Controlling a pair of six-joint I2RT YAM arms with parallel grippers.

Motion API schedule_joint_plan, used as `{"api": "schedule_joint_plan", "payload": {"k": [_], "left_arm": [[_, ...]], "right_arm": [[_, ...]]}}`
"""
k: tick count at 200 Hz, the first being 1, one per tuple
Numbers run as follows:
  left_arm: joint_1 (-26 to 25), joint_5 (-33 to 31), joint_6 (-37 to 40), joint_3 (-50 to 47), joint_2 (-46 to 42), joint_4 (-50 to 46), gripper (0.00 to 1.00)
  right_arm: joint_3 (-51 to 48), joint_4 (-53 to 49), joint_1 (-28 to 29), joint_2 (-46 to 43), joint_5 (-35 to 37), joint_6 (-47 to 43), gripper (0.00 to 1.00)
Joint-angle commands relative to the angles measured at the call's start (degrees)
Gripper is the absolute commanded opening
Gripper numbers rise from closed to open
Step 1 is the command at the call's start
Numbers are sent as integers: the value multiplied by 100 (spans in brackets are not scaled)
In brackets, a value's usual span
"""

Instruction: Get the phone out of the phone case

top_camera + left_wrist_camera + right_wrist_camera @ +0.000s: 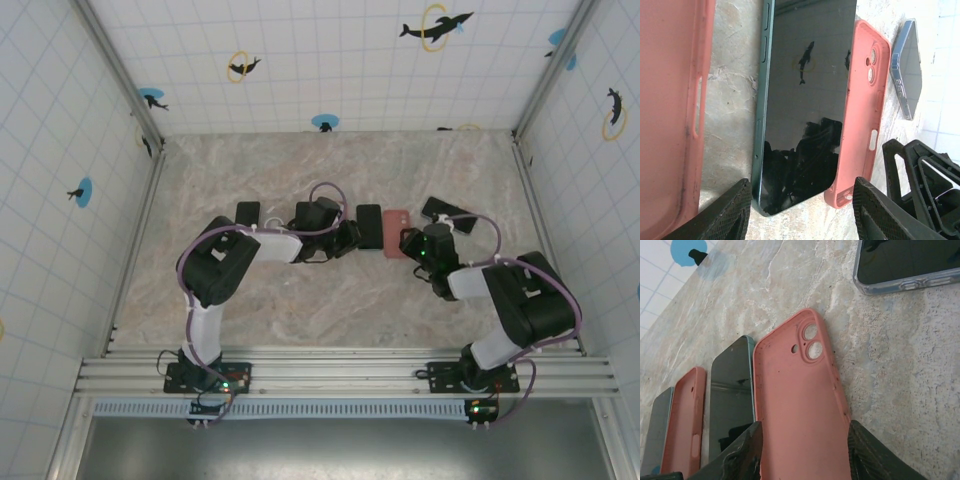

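Note:
A dark green phone [805,100] lies screen up on the marble table, out of its case. Just right of it lies the empty pink phone case [862,115], inside up. My left gripper [799,190] is open, one finger on each side of the phone's near end. My right gripper [805,432] is part open above the right edge of the pink phone case [795,400]. From above, the phone [369,227] and the case [396,233] sit side by side between the left gripper [352,238] and the right gripper [408,243].
A second pink case [670,115] lies left of the phone. A phone in a clear case [447,212] sits at the back right, and a black phone [247,213] at the back left. Tiled walls enclose the table [300,170].

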Motion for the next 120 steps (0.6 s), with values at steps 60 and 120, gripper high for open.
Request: {"api": "schedule_joint_plan", "payload": {"k": [60, 120], "left_arm": [[46, -213, 592, 468, -374, -732, 59], [45, -148, 1098, 701, -954, -843, 75]], "right_arm": [[1025, -1811, -602, -495, -268, -2008, 65], [1526, -2702, -1484, -734, -1272, -4094, 85]]}}
